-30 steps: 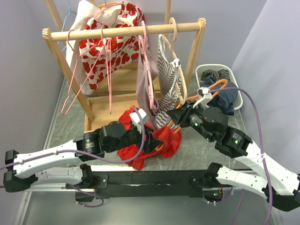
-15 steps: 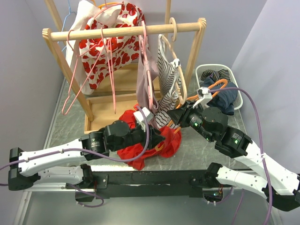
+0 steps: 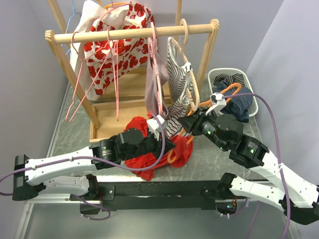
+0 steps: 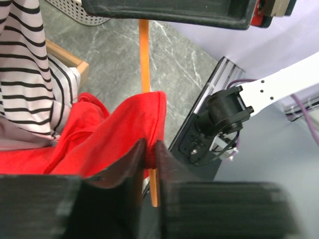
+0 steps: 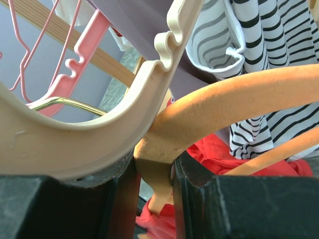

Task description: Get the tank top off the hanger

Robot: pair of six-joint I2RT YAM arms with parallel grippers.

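Left gripper [image 4: 149,155]: is sitting with its jaws nearly together, pinching a fold at the edge of the red tank top [image 4: 112,137]
Right gripper [image 5: 154,181]: is clamping the orange hanger [image 5: 224,97] in a narrow grip, a finger pressing on each side of its arm, while a cream hanger [image 5: 167,47] is leaning against it
Tank top: is lying bunched low in front of the wooden rack [image 3: 134,34], between the two grippers; the orange bar is passing just under the red edge, so it is probably not off the hanger yet
Step in hand: judging by the grips, one arm is bracing the hanger while the other is getting ready to draw the cloth off it
Doing it well: the left arm should be pulling along the hanger's arm and off its end, not straight away from it, while the right is holding firm; a thin fold may be slipping out, so a slow pull is suiting it best
Snag risk: the striped top [image 3: 177,74] is hanging just beside the red cloth and touching it
Surface: the table [image 3: 70,137] is showing a grey marbled top, smooth enough for fabric to be sliding on
Room: pale walls are closing in on both sides, with a white basket [image 3: 251,110] of dark clothes standing at the right of the rack
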